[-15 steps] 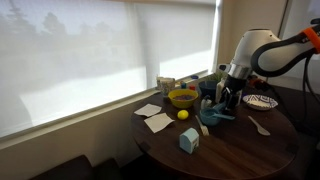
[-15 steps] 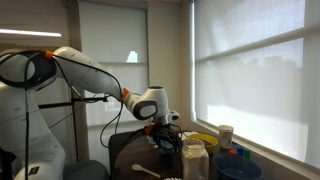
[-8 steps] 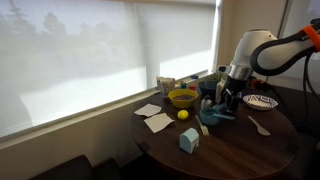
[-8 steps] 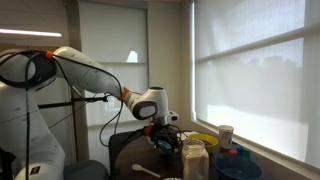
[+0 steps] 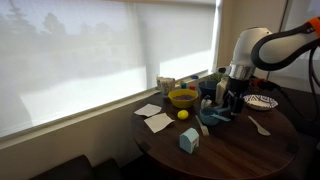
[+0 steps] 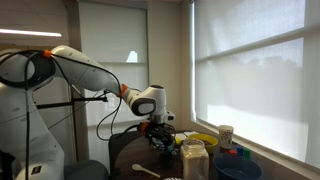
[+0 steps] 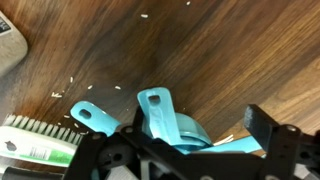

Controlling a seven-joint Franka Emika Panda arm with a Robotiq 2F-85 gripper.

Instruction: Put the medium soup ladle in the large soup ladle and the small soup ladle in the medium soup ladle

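So the gripper (image 7: 178,142) is hanging right over the teal ladles (image 7: 188,130). Its jaws are looking spread, one on each side of the pile, and the one away from the brush (image 7: 35,145) is standing right over the plastic. Nothing is getting pinched as far as I'm seeing.

Two handles are poking out ahead of it, a wider handle (image 7: 155,103) and a narrower handle (image 7: 92,117) just beside it. I'm guessing at least two scoops are sitting together down there. I can't tell which size is which, or where the third one is.

If it's going for a pick, I'd be aiming at a handle rather than the round bowl, squaring the jaws across it and coming down slow so the pile isn't getting shoved. The brush is lying just off to one side, so I'm watching that too.

Further out, in an exterior view, a yellow bowl (image 5: 182,98) is sitting well clear on the table (image 5: 245,150).
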